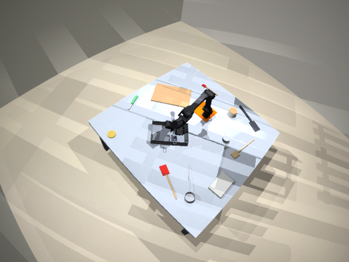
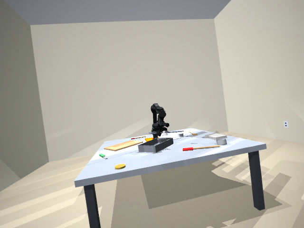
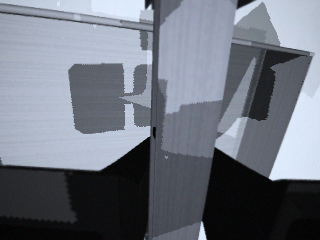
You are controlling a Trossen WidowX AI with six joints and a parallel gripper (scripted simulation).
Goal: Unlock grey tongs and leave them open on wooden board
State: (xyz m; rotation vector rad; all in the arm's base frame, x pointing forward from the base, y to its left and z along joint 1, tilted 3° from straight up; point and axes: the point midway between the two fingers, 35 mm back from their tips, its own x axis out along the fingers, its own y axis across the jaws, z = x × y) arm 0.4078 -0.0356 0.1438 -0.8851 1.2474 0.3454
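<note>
The grey tongs (image 1: 172,114) (image 2: 152,133) (image 3: 192,65) are between my fingers, about level and raised above the roasting tin. In the wrist view they run up the middle as one wide grey band. My gripper (image 3: 174,143) is shut on them, with one black fingertip at each side. Whether the lock near the hinge is engaged cannot be seen. The dark roasting tin (image 1: 169,143) (image 2: 147,148) (image 3: 280,115) stands below the gripper, with shadows on its floor. The wooden board (image 1: 169,94) (image 2: 122,145) lies flat on the table, beyond the tin in the top view.
An orange mat (image 1: 212,113) lies under the arm's base. A green-handled tool (image 1: 134,99) lies left of the board, a yellow disc (image 1: 111,134) left of the tin. A red spatula (image 1: 164,170) and a round strainer (image 1: 189,201) lie on the tin's near side, a cup (image 1: 232,112) right of the base.
</note>
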